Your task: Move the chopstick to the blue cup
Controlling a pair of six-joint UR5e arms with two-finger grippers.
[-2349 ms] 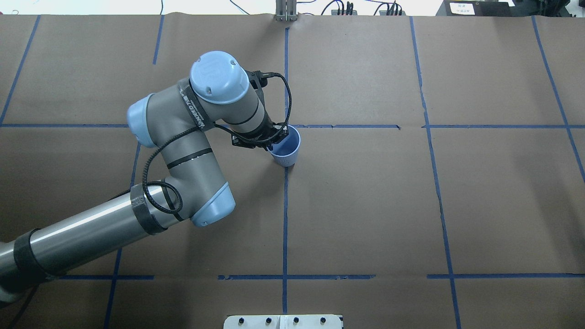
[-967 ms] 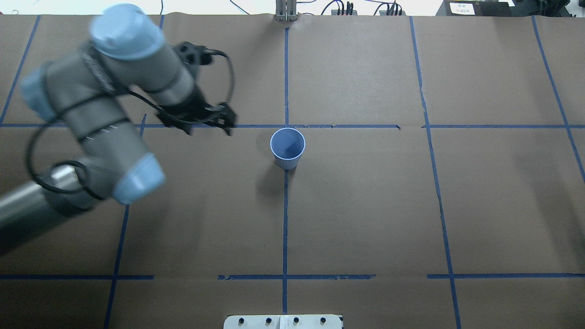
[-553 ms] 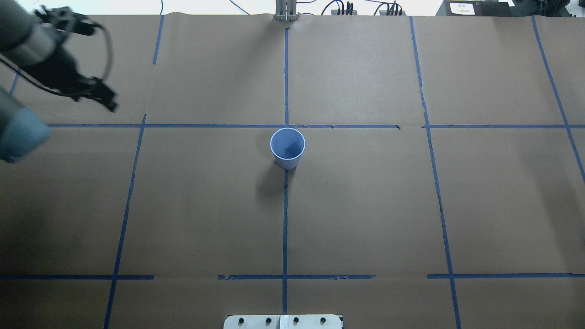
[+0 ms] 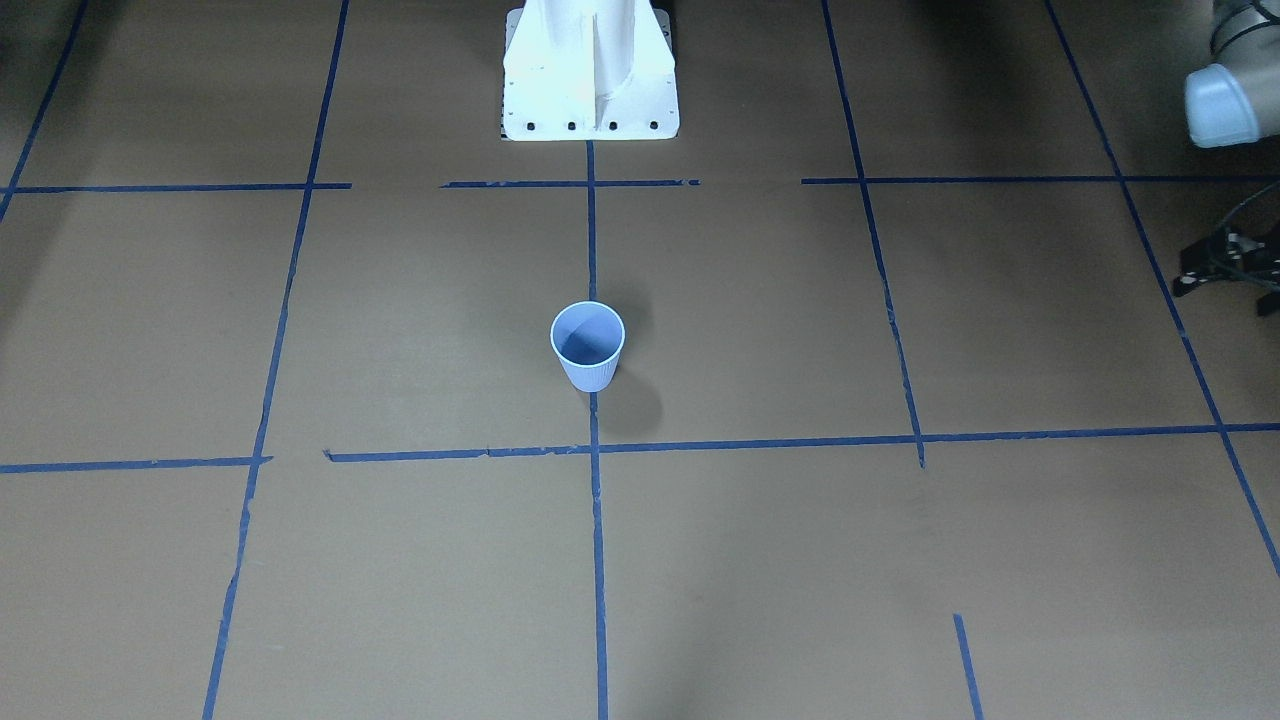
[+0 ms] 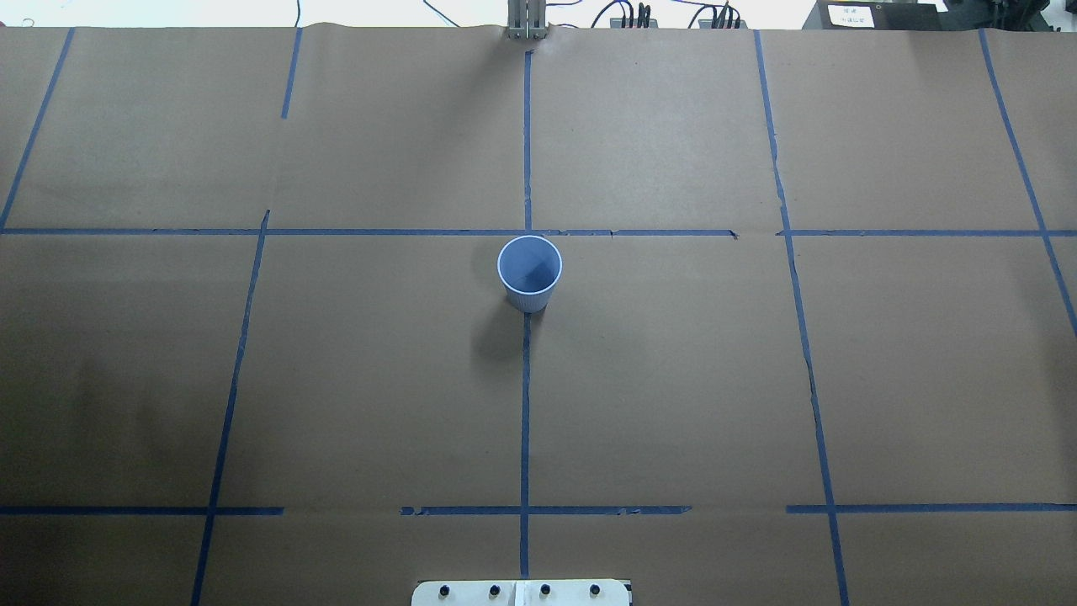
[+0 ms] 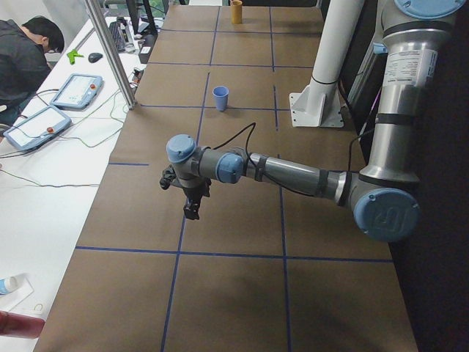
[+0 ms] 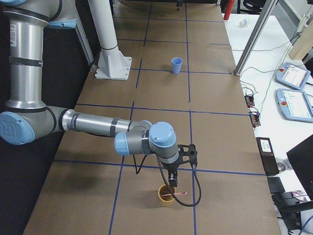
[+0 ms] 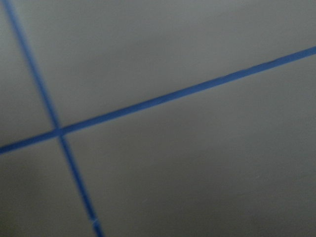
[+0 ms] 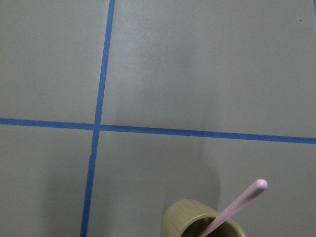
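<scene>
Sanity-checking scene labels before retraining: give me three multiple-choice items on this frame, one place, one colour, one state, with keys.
1. Where is the chopstick? A in the blue cup; B lying flat; C leaning in the tan cup.
2. Its colour? A green; B pink; C black.
3. State of the blue cup? A upright, empty; B tipped over; C gripped.
Key: C, it sticks out of the tan cup; B, the right wrist view shows pink; A, it stands alone, inside bare.

Beneath the right gripper [image 7: 172,183], the chopstick [image 9: 234,207] sinks its lower end into a tan cup [image 9: 173,220], both cut off by the picture's edge; the left wrist view is blurred.
</scene>
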